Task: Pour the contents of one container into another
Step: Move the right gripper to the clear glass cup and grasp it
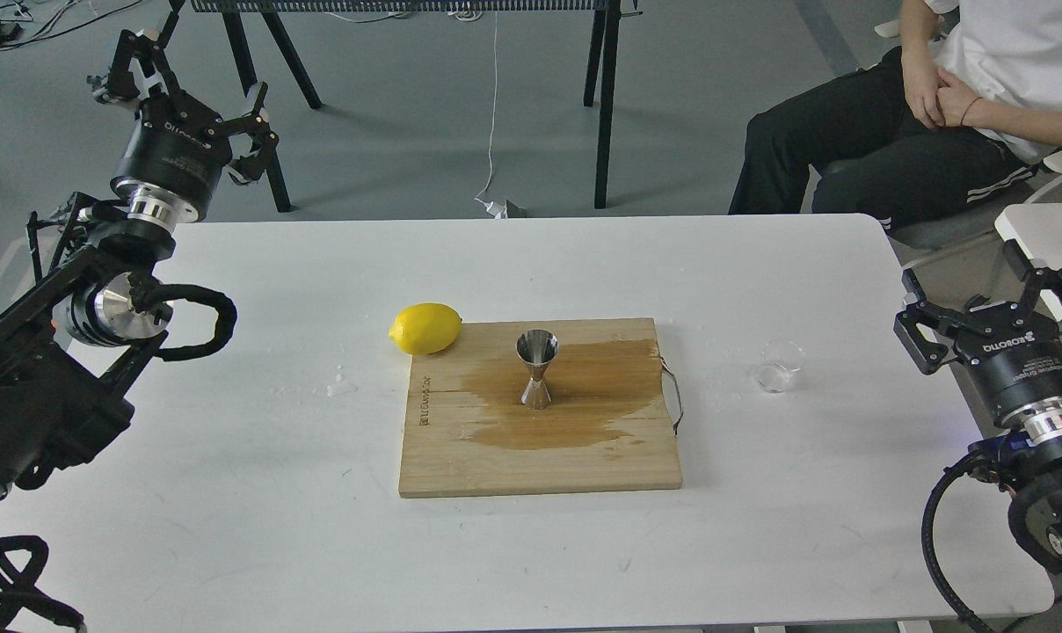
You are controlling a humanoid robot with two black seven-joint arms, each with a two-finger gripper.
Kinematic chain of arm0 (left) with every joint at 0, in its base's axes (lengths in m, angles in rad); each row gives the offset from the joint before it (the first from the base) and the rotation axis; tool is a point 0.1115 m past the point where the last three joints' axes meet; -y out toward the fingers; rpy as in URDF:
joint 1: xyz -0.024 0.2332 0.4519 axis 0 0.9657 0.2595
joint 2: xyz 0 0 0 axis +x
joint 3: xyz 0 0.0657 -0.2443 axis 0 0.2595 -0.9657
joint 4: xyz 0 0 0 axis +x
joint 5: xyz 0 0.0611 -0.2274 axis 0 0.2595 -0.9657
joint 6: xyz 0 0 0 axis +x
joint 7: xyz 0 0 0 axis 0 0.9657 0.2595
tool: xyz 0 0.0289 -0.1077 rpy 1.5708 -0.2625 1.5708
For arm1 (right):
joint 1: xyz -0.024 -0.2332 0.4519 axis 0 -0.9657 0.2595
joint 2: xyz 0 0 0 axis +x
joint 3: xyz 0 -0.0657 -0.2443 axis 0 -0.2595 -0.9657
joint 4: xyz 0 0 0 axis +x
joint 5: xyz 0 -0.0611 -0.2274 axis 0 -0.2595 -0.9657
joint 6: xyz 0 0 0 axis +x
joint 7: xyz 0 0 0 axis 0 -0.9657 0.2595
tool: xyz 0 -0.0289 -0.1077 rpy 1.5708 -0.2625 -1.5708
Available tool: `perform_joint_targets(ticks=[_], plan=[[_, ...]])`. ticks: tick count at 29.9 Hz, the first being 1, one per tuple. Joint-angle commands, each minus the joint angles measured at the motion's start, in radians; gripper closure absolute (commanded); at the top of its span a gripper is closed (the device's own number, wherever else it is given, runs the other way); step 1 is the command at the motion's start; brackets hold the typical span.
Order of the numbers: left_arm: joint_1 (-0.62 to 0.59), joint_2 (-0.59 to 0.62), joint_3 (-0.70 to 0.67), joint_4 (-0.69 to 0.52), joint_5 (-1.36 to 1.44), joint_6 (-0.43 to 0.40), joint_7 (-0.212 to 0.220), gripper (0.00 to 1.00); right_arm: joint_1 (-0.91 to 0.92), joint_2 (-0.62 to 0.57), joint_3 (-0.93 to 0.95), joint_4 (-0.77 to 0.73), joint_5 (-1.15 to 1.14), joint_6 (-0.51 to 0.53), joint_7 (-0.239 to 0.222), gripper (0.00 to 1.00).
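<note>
The clear glass cup (779,366) stands upright on the white table (232,492), right of the wooden board (540,457). The steel jigger (537,368) is upright near the board's middle, on a dark wet stain. My left gripper (184,83) is raised beyond the table's far left corner, open and holding nothing, far from both containers. At the table's right edge my right gripper (992,303) is open and empty too, a short way right of the glass cup and apart from it.
A yellow lemon (425,328) lies at the board's far left corner. Small water drops (342,384) sit left of the board. A metal handle (674,396) sticks out of the board's right side. A seated person (935,97) is beyond the far right corner.
</note>
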Motion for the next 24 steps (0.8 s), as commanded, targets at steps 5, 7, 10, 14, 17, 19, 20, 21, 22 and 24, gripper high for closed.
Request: perform_joint_targets(ticks=[5, 7, 10, 14, 17, 19, 20, 21, 22, 24], plan=[[-0.002, -0.008, 0.0, 0.004, -0.02, 0.001, -0.002, 0.0, -0.089, 0.065, -0.006, 0.078, 0.102, -0.153, 0.006, 0.01], [-0.001, -0.008, 0.0, 0.004, -0.02, 0.002, -0.002, 0.0, -0.075, 0.075, 0.001, 0.071, 0.102, -0.299, 0.006, 0.02], [-0.001, -0.009, 0.002, 0.004, -0.018, 0.014, -0.003, 0.0, -0.071, 0.082, -0.008, 0.072, 0.099, -0.386, -0.007, 0.0], [-0.001, -0.024, 0.002, 0.004, -0.018, 0.034, -0.006, 0.0, -0.057, 0.107, -0.012, 0.069, 0.094, -0.398, -0.004, 0.0], [-0.001, -0.028, 0.002, 0.004, -0.018, 0.034, -0.008, 0.0, -0.023, 0.128, -0.014, 0.045, 0.088, -0.421, 0.008, 0.0], [0.002, -0.028, 0.002, 0.004, -0.018, 0.034, -0.008, 0.0, -0.011, 0.138, -0.012, 0.02, 0.075, -0.421, 0.016, 0.0], [0.002, -0.028, 0.002, 0.004, -0.018, 0.034, -0.008, 0.0, -0.006, 0.142, -0.012, 0.015, 0.065, -0.419, 0.016, 0.0], [0.002, -0.028, 0.002, 0.004, -0.018, 0.034, -0.008, 0.0, -0.003, 0.144, -0.012, 0.014, 0.059, -0.422, 0.016, 0.0], [0.004, -0.028, 0.002, 0.004, -0.018, 0.034, -0.006, 0.0, 0.003, 0.145, -0.012, 0.012, 0.055, -0.43, 0.016, 0.0], [0.004, -0.028, 0.002, 0.004, -0.018, 0.034, -0.006, 0.0, 0.036, 0.144, -0.018, 0.006, 0.033, -0.435, 0.011, 0.0]])
